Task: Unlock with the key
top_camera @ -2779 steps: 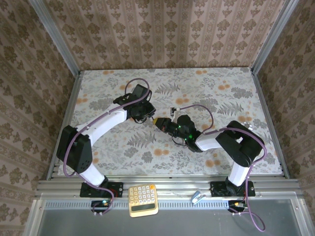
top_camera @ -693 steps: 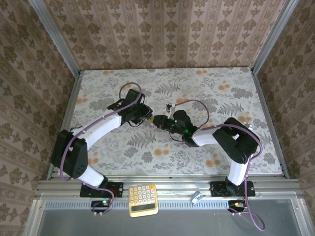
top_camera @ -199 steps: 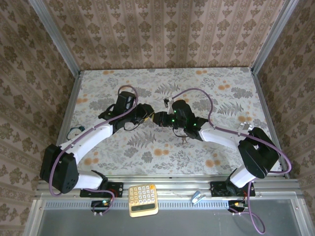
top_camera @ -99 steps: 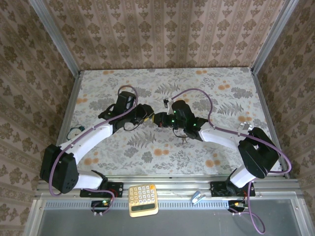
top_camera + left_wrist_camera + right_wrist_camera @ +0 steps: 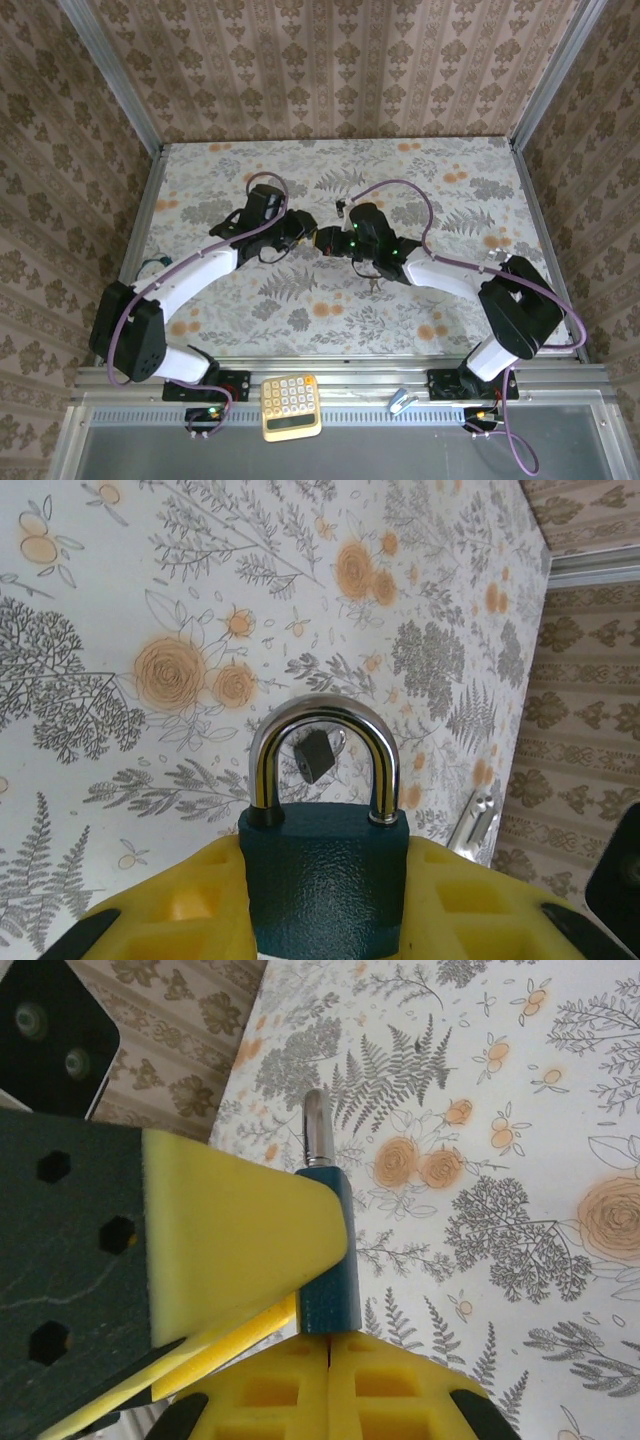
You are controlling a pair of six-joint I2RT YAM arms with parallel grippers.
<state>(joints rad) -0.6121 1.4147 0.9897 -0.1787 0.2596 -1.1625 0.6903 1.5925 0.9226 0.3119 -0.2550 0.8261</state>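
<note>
Top external view shows you two arms reaching in from 7 and 5 o'clock. The left gripper (image 5: 302,233) and the right gripper (image 5: 327,240) meet nose to nose near the middle of the floral-patterned table (image 5: 320,320).

You have one small blue padlock with a metal shackle (image 5: 322,875). It is clamped by its body between the left gripper's two yellow foam pads (image 5: 170,905). In the left wrist view it stands upright, with the shackle at 12 o'clock and both legs seated in the body.

You have one tiny key with a black squarish head (image 5: 316,754). It lies on the table, framed through the shackle's arch in that view.

In the right wrist view the padlock stands edge-on, its base right at the tips of the right gripper. That gripper's two yellow pads are pressed together along a thin seam, with nothing visible between them. One of the left gripper's pads lies flat against the padlock's side at 9 o'clock.

One cream calculator with pale keys (image 5: 292,407) rests at 6 o'clock on the near rail, well apart from the grippers. One small silvery oblong piece (image 5: 472,821) lies at 4 o'clock of the padlock in the left wrist view.
</note>
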